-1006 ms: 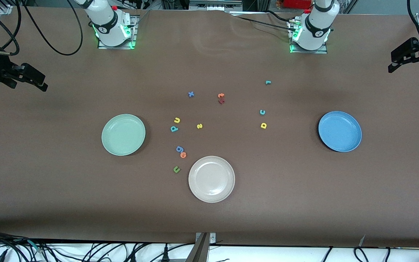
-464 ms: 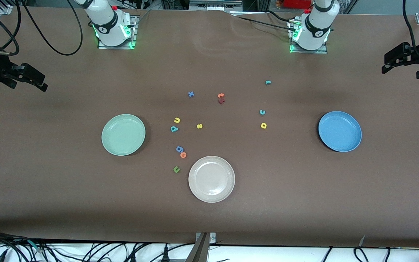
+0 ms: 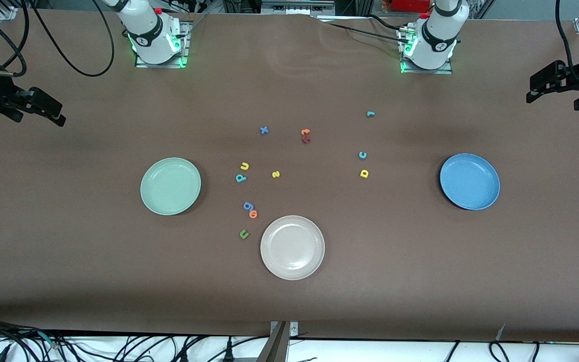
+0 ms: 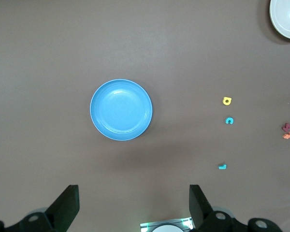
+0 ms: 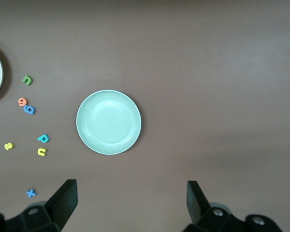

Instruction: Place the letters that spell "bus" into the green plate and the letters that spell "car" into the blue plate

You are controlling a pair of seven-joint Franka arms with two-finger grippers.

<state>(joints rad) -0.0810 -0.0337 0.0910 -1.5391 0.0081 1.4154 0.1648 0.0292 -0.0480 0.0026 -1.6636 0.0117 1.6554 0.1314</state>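
The green plate (image 3: 170, 186) (image 5: 108, 122) lies toward the right arm's end, the blue plate (image 3: 469, 181) (image 4: 121, 110) toward the left arm's end. Beside the green plate lie the yellow u (image 3: 244, 166), teal b (image 3: 240, 177) and yellow s (image 3: 276, 174). Nearer the blue plate are the teal c (image 3: 363, 155), yellow a (image 3: 364, 173) and teal r (image 3: 370, 113). My left gripper (image 3: 553, 102) (image 4: 134, 191) hangs open high over its table end. My right gripper (image 3: 40, 119) (image 5: 130, 186) waits open over its own end. Neither holds anything.
A beige plate (image 3: 292, 247) sits nearest the front camera. Around it lie a dark green u (image 3: 244, 234), an orange letter (image 3: 253, 214) and a blue g (image 3: 248, 205). A blue x (image 3: 264, 130), an orange t (image 3: 305, 131) and a dark red letter (image 3: 306, 140) lie toward the bases.
My left gripper has shifted a little toward the middle of the table. The right gripper, the plates and the letters have not moved.
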